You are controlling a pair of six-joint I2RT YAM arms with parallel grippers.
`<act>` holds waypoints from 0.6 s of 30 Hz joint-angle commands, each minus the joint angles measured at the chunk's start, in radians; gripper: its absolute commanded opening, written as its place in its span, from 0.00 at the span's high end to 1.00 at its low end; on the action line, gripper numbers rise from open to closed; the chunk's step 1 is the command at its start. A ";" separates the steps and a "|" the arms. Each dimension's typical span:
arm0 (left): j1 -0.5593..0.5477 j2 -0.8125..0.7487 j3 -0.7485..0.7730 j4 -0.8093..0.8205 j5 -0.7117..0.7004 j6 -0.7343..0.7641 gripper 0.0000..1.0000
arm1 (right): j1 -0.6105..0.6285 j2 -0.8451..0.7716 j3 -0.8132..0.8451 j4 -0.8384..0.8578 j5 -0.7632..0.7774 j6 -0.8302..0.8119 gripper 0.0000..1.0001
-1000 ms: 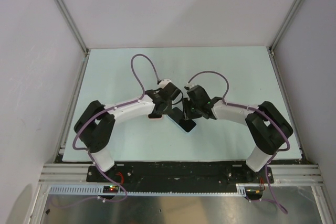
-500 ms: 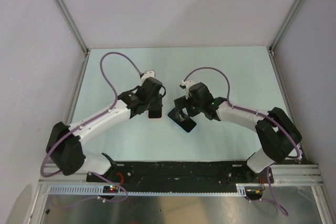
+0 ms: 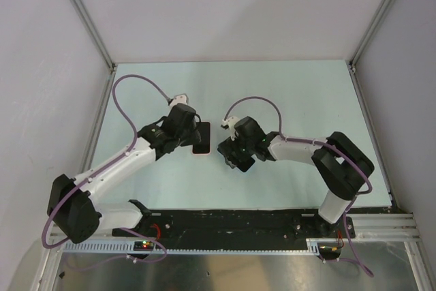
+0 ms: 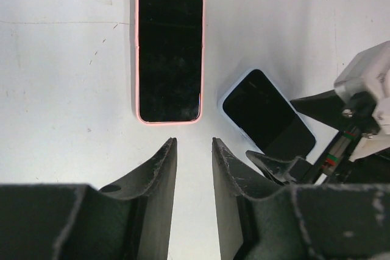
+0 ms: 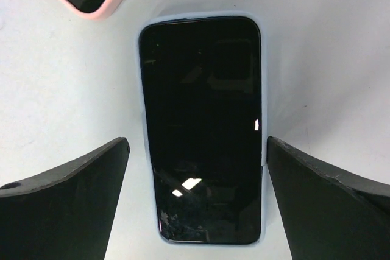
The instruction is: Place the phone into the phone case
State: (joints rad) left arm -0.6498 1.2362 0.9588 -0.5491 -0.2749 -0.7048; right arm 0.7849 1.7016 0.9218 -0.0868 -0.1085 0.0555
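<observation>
A phone (image 5: 201, 126) with a glossy black screen lies flat on the table, ringed by the pale blue rim of a case (image 5: 141, 132). My right gripper (image 5: 198, 143) is open wide just above it, one finger on each long side, not touching. In the top view the right gripper (image 3: 235, 151) covers most of that phone (image 3: 240, 161). Left of it lies a dark-faced slab with a pink rim (image 4: 169, 53) (image 3: 201, 139); I cannot tell whether it is an empty case. My left gripper (image 4: 193, 142) hangs short of it, open by a narrow gap and empty.
Both arms meet near the middle of the pale green table (image 3: 306, 93). Grey walls and aluminium posts (image 3: 102, 52) enclose the table on three sides. The right gripper's fingers (image 4: 274, 162) and wrist reach into the left wrist view at the right.
Both grippers were close together, only the right one at the pale-cased phone. The left arm has pulled back to the left and opened slightly. The right gripper has opened wide over the phone.
</observation>
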 commanded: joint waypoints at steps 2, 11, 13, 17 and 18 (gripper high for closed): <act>0.010 -0.034 -0.017 0.005 0.014 0.019 0.65 | 0.054 0.052 0.019 -0.010 0.137 -0.031 0.00; 0.021 -0.049 -0.028 0.006 0.019 0.008 0.65 | 0.063 0.071 0.036 -0.055 0.272 0.038 0.36; 0.024 -0.051 -0.032 0.006 0.017 0.003 0.66 | 0.047 0.070 0.052 -0.064 0.287 0.090 0.48; 0.029 -0.046 -0.041 0.005 0.016 -0.011 0.66 | -0.005 0.114 0.151 -0.131 0.329 0.251 0.58; 0.030 -0.043 -0.043 0.005 0.018 -0.014 0.66 | -0.015 0.129 0.177 -0.146 0.337 0.289 0.59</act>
State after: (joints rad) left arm -0.6312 1.2129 0.9276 -0.5495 -0.2569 -0.7074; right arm 0.8246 1.7702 1.0016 -0.1562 0.1291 0.1745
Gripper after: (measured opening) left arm 0.343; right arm 0.714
